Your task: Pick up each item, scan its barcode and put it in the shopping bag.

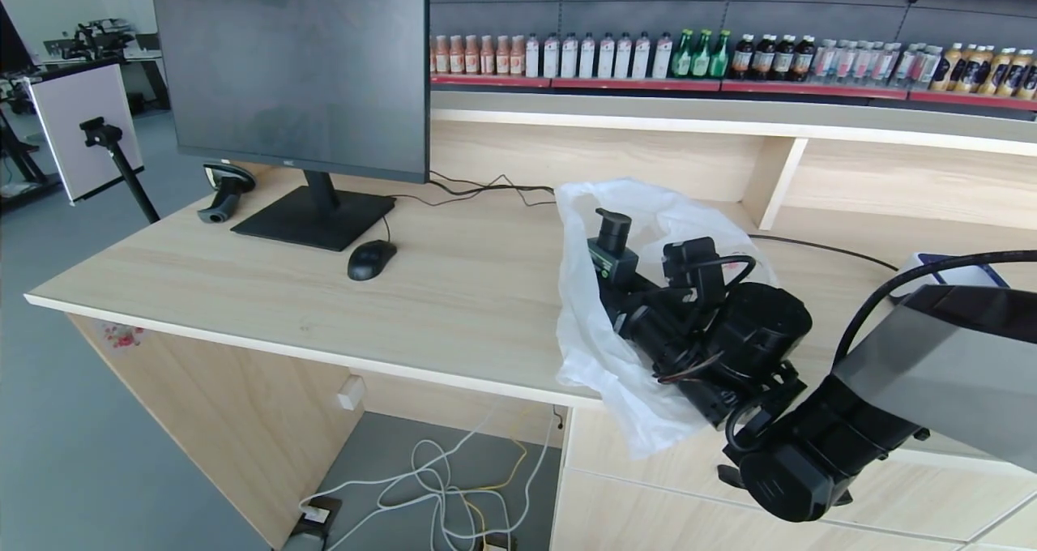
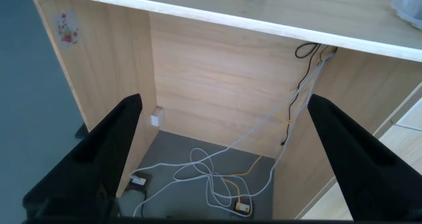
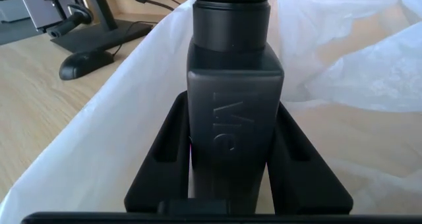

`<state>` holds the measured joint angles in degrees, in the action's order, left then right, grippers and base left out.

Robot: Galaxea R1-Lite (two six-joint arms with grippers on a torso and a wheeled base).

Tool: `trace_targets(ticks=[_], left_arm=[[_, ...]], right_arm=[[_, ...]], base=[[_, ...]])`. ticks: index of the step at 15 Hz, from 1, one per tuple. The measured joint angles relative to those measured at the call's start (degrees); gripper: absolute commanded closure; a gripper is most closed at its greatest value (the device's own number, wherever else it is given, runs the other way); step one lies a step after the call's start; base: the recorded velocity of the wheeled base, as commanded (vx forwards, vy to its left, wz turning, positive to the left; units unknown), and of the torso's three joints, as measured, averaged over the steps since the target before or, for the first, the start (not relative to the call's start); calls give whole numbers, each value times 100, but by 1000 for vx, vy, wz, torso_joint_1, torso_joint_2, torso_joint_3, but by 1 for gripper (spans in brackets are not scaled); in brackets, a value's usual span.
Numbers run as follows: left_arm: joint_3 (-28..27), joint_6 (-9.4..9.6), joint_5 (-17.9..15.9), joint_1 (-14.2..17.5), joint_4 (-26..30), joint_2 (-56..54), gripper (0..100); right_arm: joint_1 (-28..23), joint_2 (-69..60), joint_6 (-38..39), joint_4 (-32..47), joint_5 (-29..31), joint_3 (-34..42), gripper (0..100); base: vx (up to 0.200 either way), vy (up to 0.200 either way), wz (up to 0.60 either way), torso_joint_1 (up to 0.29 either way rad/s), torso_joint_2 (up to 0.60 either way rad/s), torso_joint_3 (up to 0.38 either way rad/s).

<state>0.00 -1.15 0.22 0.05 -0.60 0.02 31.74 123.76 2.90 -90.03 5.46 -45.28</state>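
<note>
Monitor, mouse, scanner left of bag

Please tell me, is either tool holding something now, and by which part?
The right tool grips the dark square-bodied bottle with a round cap by two sides of its body, below the cap. The left tool is open and empty.

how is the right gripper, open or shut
Shut on the dark bottle: the right gripper has a finger against each side of it.
</note>
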Motion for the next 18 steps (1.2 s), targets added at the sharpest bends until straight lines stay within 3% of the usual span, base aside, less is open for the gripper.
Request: trace_targets(ticks=[10, 18], left_arm=[[0, 2, 2, -2, -9, 0, 0], [0, 83, -6, -5, 9, 0, 0]], right_arm=[[-68, -91, -247, 20, -13, -106, 100], [-663, -157, -339, 11, -513, 60, 100]], base=[[0, 0, 0, 0, 0, 0], [0, 0, 0, 0, 0, 0]])
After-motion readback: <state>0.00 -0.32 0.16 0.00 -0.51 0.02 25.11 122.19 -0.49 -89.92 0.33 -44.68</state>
